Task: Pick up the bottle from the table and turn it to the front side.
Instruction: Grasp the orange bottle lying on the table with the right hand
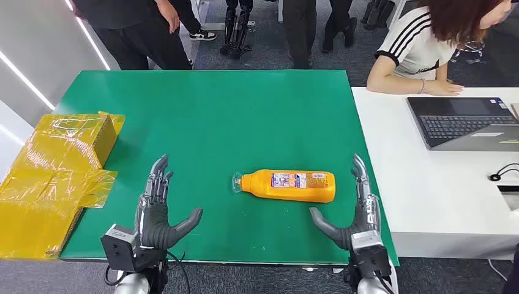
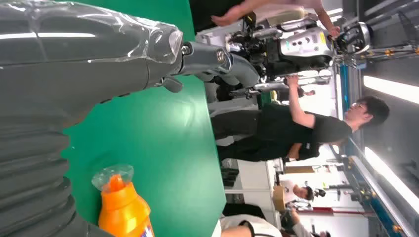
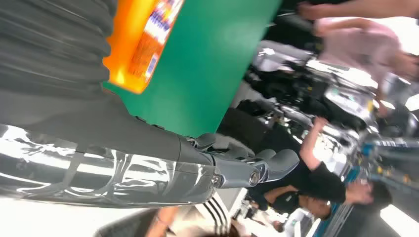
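An orange bottle (image 1: 289,185) lies on its side on the green table (image 1: 208,116) (cap toward the robot's left), between the left hand (image 1: 158,211) and right hand (image 1: 353,211). Both hands hover empty, fingers spread, clear of it.

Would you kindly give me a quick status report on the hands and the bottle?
Left hand and right hand open, holding nothing. Orange bottle on its side on the green table, between them, untouched. Nothing between either hand and it.
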Tool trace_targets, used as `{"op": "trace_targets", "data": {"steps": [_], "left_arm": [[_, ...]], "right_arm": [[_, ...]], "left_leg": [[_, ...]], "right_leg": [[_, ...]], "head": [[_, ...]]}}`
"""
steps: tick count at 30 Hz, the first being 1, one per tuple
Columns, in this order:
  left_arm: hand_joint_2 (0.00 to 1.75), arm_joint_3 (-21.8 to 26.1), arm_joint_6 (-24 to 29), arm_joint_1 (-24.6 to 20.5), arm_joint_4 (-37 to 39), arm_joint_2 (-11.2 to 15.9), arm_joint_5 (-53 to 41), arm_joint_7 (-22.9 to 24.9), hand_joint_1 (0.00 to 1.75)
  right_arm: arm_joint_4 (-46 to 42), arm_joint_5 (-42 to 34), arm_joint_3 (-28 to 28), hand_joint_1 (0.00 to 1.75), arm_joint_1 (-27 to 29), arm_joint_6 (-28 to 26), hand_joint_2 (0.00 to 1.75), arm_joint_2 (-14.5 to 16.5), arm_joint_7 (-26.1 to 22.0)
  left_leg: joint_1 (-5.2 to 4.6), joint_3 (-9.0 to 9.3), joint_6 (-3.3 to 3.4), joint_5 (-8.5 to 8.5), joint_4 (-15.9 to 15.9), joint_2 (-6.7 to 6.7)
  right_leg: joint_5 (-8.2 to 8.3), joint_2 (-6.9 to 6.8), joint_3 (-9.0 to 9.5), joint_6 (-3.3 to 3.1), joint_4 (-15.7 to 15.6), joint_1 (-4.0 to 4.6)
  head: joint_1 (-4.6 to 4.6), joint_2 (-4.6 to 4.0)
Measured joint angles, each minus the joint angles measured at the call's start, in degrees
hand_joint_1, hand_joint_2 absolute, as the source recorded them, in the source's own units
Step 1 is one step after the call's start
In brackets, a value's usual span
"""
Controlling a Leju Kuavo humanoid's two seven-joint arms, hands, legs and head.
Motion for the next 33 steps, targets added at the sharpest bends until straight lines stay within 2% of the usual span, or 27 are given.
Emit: {"op": "trace_targets", "data": {"steps": [4, 6, 10, 15, 19, 20, 25, 29, 33], "left_arm": [[1.75, -0.6, -0.3, -0.5, 0.5, 0.0, -0.1, 0.0, 0.00], [1.75, -0.9, -0.7, -1.2, 1.0, -0.1, -0.2, 0.0, 0.00], [1.75, -1.6, -2.1, -2.7, 2.2, -0.2, 0.0, 0.4, 0.00], [1.75, -1.8, -2.5, -3.1, 2.5, -0.2, 0.0, 0.6, 0.00], [1.75, -2.6, -5.2, -5.8, 4.3, -0.3, 0.2, 2.2, 0.00], [1.75, -2.6, -5.7, -6.1, 4.5, -0.3, 0.5, 2.8, 0.00], [1.75, -2.6, -9.0, -7.1, 5.1, -0.3, 2.0, 5.3, 0.00], [1.75, -2.6, -11.0, -7.7, 5.8, -0.2, 3.3, 6.5, 0.00], [1.75, -2.5, -14.9, -9.6, 7.6, -0.3, 7.9, 9.2, 0.00]], "right_arm": [[2.4, 7.4, -0.4, 0.00, -3.8, 0.6, 1.75, -1.4, 3.5], [5.0, 10.4, -0.4, 0.00, -7.2, 3.0, 1.75, -2.2, 6.5], [11.8, 12.0, -0.1, 0.00, -14.7, 10.5, 1.75, -3.0, 10.8], [13.6, 12.8, 0.2, 0.00, -16.5, 11.6, 1.75, -3.0, 11.6], [29.8, 20.3, 6.0, 0.00, -29.9, 21.8, 1.75, -3.0, 18.4], [32.2, 21.3, 7.1, 0.00, -31.8, 23.5, 1.75, -3.0, 19.3], [42.3, 24.4, 12.2, 0.00, -38.5, 30.6, 1.75, -3.1, 21.1], [47.7, 25.2, 15.3, 0.00, -41.7, 34.0, 1.75, -3.2, 21.7], [51.8, 25.1, 18.1, 0.00, -44.7, 40.0, 1.75, -3.3, 22.3]], "left_leg": [[0.00, 0.00, 0.01, 0.01, 0.0, 0.02], [0.00, 0.00, 0.02, 0.04, 0.0, 0.04], [0.00, 0.00, 0.03, 0.12, 0.0, 0.04], [0.00, 0.00, 0.02, 0.13, 0.0, 0.04], [0.01, 0.00, 0.02, 0.18, 0.0, 0.03], [0.01, 0.00, 0.02, 0.18, 0.0, 0.03], [0.00, -0.01, 0.02, 0.18, 0.0, 0.01], [0.00, -0.02, 0.03, 0.18, 0.1, 0.00], [0.00, -0.01, 0.04, 0.18, 0.1, -0.01]], "right_leg": [[0.03, 0.02, 0.00, 0.00, 0.0, 0.00], [0.05, 0.03, 0.00, 0.00, 0.0, 0.00], [0.12, 0.03, 0.00, 0.00, 0.0, 0.00], [0.14, 0.03, 0.00, -0.01, 0.0, 0.00], [0.15, 0.02, 0.00, -0.02, 0.0, 0.00], [0.15, 0.02, -0.01, -0.02, 0.0, 0.00], [0.15, 0.01, -0.01, -0.02, 0.0, 0.00], [0.15, 0.00, -0.01, -0.02, 0.0, 0.00], [0.16, 0.00, -0.01, -0.02, 0.0, 0.00]], "head": [[-0.01, 0.01], [-0.01, 0.00], [0.00, -0.01], [0.00, -0.01], [0.00, 0.00], [0.00, 0.00], [-0.01, -0.01], [0.00, -0.01], [0.00, -0.01]]}}
